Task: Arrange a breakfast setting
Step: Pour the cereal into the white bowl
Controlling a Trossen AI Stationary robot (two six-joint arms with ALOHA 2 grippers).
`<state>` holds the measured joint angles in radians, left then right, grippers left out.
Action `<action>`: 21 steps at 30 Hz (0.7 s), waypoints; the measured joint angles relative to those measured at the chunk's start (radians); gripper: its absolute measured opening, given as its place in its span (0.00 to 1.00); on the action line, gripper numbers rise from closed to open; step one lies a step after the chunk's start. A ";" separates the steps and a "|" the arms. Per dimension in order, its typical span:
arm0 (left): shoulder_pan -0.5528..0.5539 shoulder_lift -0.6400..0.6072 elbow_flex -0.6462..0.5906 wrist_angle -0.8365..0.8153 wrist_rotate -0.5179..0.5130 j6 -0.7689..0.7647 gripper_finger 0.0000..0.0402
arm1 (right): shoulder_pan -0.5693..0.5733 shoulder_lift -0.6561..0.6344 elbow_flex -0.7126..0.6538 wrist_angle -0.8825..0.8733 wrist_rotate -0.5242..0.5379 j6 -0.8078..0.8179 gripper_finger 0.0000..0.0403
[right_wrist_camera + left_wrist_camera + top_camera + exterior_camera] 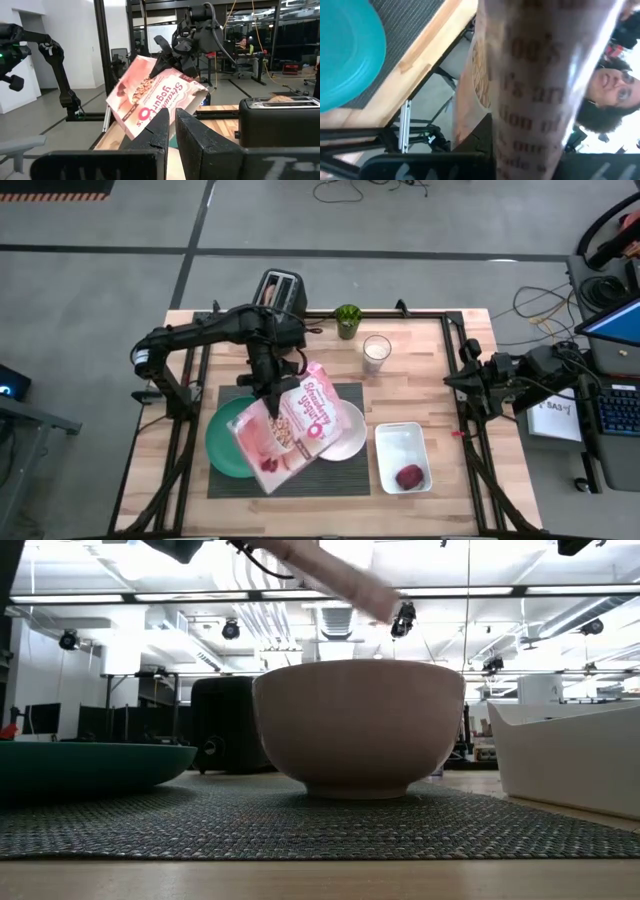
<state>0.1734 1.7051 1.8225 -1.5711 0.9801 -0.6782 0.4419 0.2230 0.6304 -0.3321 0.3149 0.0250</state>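
My left gripper (270,392) is shut on the pink cereal box (295,425), which hangs tilted above the green plate (225,442) and the white bowl (350,432). Both of these stand on the dark ribbed placemat (340,395). The box's top flap is open in the right wrist view. The white rectangular dish (400,452), right of the mat, holds a red lump. The milk glass (376,352) and the black toaster (280,288) stand at the far side. My right gripper (172,132) waits shut at the table's right edge. My left gripper holds the cereal box by its upper long edge (161,64), toward the open top end, pinched between the two fingers. The fingers slant down from the table's far left. The box hangs clear of plate and bowl, tilted, its printed face up and toward the right.
A small green plant pot (347,320) stands at the far edge beside the toaster. Black frame rails run along the table's left and right sides. In the left wrist view a person (610,90) shows beyond the table. Bare wood lies near the front edge.
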 joint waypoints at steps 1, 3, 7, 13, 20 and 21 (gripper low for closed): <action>0.001 0.001 0.000 0.002 0.010 0.004 0.00 | 0.000 0.000 0.000 0.000 0.000 0.000 0.06; 0.000 -0.001 0.000 0.000 0.003 -0.017 0.00 | 0.000 0.000 0.000 0.000 0.000 0.000 0.06; 0.000 0.000 0.000 0.000 0.033 0.013 0.00 | 0.000 0.000 0.000 0.000 0.000 0.000 0.06; 0.011 -0.001 -0.002 0.001 0.005 0.024 0.00 | 0.000 0.000 0.000 0.000 0.000 0.000 0.06; 0.014 -0.001 -0.004 0.001 -0.008 0.034 0.00 | 0.000 0.000 0.000 0.000 0.000 0.000 0.06; 0.014 -0.003 -0.004 0.001 -0.008 0.024 0.00 | 0.000 0.000 0.000 0.000 0.000 0.000 0.06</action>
<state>0.1879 1.7022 1.8187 -1.5705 0.9726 -0.6544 0.4421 0.2230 0.6304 -0.3321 0.3149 0.0254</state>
